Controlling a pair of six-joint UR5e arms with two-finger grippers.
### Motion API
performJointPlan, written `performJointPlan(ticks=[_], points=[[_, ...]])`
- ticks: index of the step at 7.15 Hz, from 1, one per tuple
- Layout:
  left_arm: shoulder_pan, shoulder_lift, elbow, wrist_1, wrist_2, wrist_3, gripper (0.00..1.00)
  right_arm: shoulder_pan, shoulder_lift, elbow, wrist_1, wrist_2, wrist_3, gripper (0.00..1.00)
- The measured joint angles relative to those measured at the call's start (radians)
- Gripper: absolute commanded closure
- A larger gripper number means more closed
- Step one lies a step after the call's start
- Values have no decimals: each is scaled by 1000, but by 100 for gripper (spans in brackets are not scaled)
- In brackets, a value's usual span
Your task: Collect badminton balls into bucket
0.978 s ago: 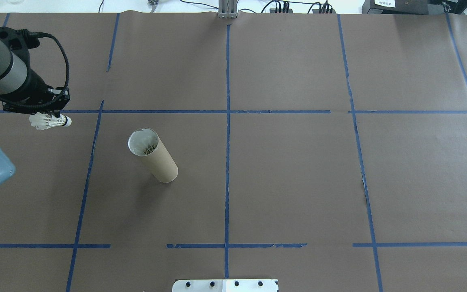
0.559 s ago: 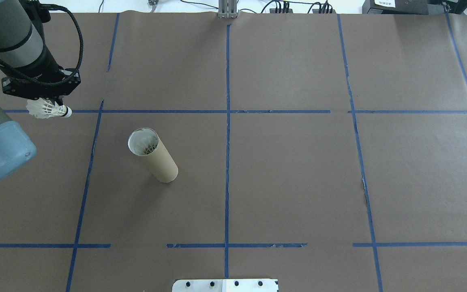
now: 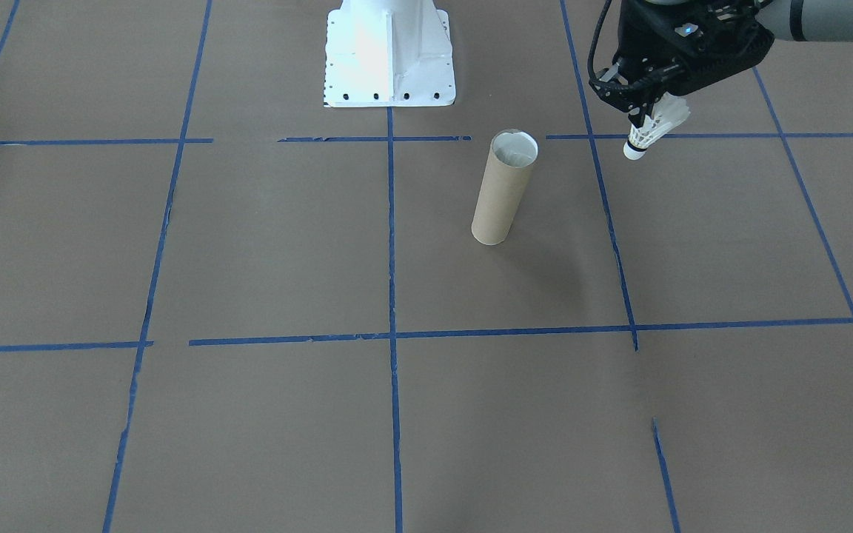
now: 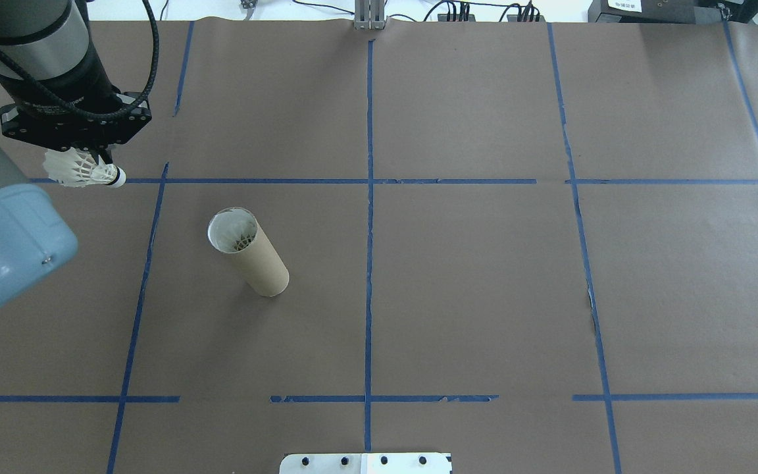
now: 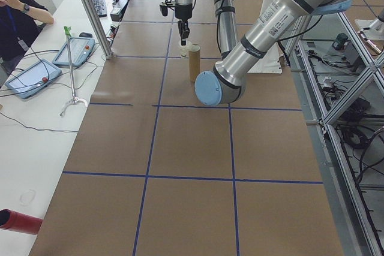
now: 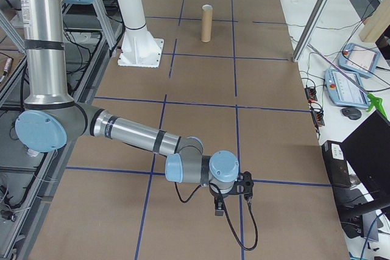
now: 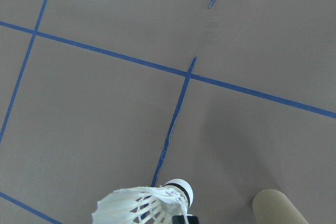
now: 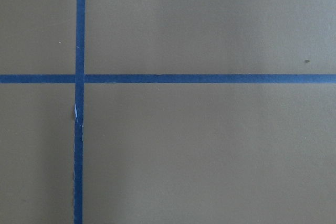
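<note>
A white feather shuttlecock hangs above the tabletop, pinched in the left gripper, whose fingers close on it near the cork end. In the overhead view it lies roughly level, skirt pointing to that view's left and the rounded cork tip with its thin black band to the right; in the front-facing view the same shuttlecock tilts cork-down under the black gripper body. The left wrist camera shows its skirt and banded cork at the bottom edge, with brown paper and blue tape lines below.

The brown cardboard tube stands upright on the tabletop, well apart from the held shuttlecock and nearer the middle of the table. Its open mouth faces up, and white feathers of another shuttlecock show inside against the whitish lining. From the front the tube stands just right of the central tape line, near the white robot base.

The right gripper shows only in the right side view, low over the paper at the near end of the table, far from the tube; whether it is open or closed cannot be told. Its wrist camera sees only crossing blue tape.

A person sits at the white side bench in the left side view.
</note>
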Motion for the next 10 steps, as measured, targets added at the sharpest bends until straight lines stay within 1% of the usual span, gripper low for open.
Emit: performJointPlan(ticks=[1,2,4,6,8,9,10], points=[[20,-44,21,23,5,-13,100,0,0,0,0,0,0,0],[55,-88,60,35,22,-47,100,0,0,0,0,0,0,0],[128,-144,126,44,50,-116,100,0,0,0,0,0,0,0],[168,-204,218,46,59,-155,100,0,0,0,0,0,0,0],[192,-225,261,45,60,-163,100,0,0,0,0,0,0,0],[201,-226,266,45,60,-164,59,0,0,0,0,0,0,0],[206,-226,269,45,60,-164,1,0,0,0,0,0,0,0]])
